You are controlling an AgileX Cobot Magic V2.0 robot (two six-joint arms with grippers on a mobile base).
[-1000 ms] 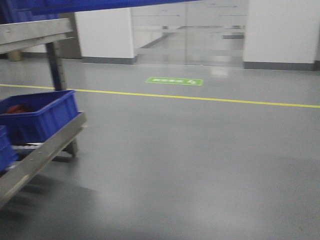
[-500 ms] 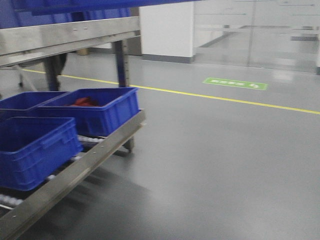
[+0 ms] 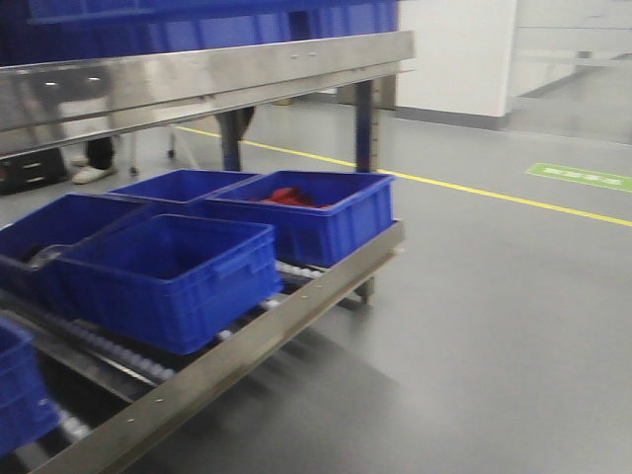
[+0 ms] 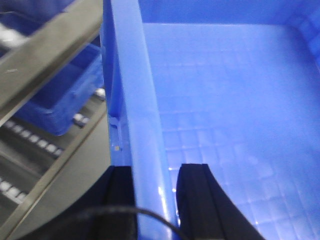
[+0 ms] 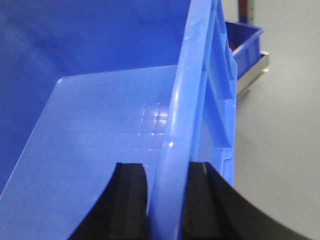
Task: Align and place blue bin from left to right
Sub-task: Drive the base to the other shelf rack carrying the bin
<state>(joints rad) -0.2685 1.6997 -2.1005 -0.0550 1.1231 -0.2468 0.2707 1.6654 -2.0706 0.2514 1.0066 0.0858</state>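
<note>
I hold one blue bin between both arms. In the left wrist view my left gripper (image 4: 156, 171) is shut on the bin's left wall (image 4: 132, 95), one black finger outside and one inside over the gridded floor (image 4: 225, 100). In the right wrist view my right gripper (image 5: 166, 170) is shut on the bin's right wall (image 5: 192, 85) in the same way. The bin is empty inside. Neither gripper shows in the front view.
A steel roller rack (image 3: 286, 326) stands left of centre with several blue bins: a near one (image 3: 163, 276), one holding red items (image 3: 306, 212), others behind (image 3: 183, 185). A steel upper shelf (image 3: 197, 79) overhangs them. Grey floor with a yellow line (image 3: 494, 193) lies right.
The front view has swung left: the rack and its bins slid from the left edge to the centre, more bins appeared, and the green floor sign moved to the far right.
</note>
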